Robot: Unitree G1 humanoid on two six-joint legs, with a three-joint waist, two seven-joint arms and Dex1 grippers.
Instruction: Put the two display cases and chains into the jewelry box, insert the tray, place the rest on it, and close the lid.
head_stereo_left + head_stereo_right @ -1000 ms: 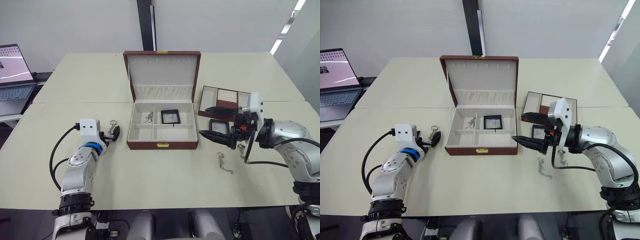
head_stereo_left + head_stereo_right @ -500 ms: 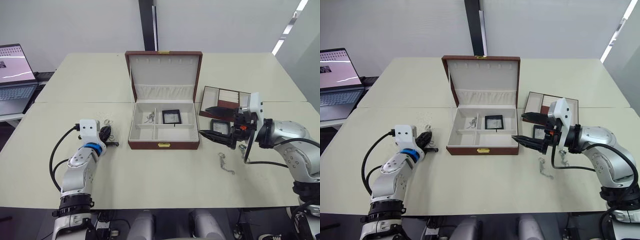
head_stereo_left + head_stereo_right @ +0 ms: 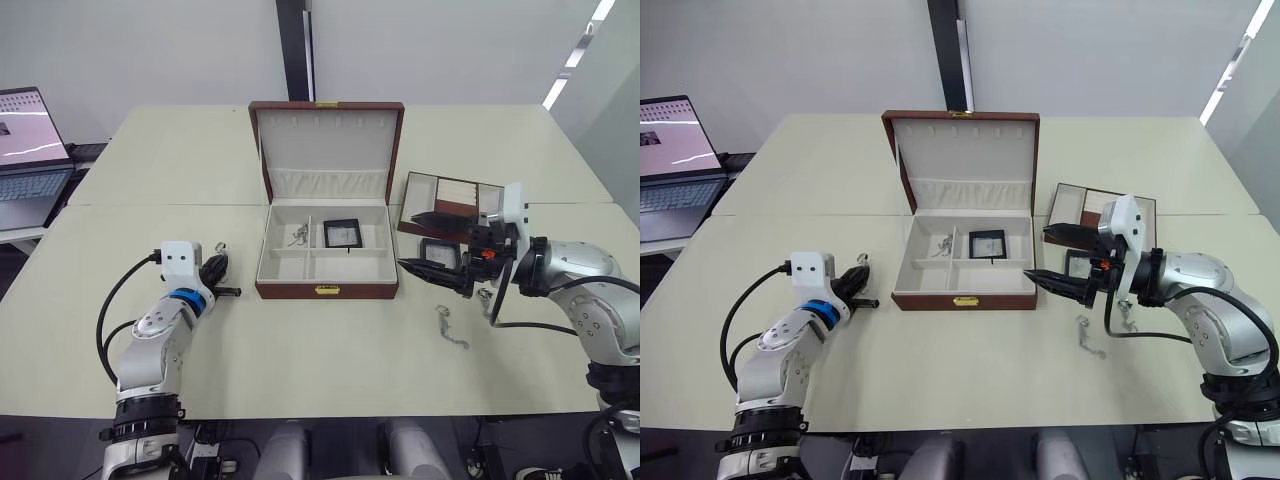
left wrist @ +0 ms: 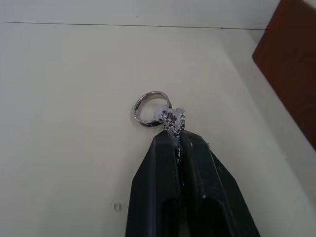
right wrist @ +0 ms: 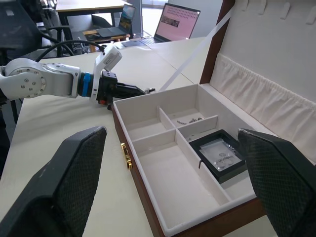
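Both arms are silver-grey, built of rounded jointed shells. The left arm has a blue ring at the wrist, a white boxy camera housing above it and a looping black cable. The right arm carries a white housing too, an orange-red mark by the wrist, and a black cable. Fingers are black, tapered, pointed.

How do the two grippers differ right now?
The left gripper is shut on a chain with a ring at its end; the right gripper is wide open and holds nothing. The left gripper sits low over the table on the jewelry box's left side; the right gripper hangs at the box's right side, pointing toward it. Both have two black fingers.
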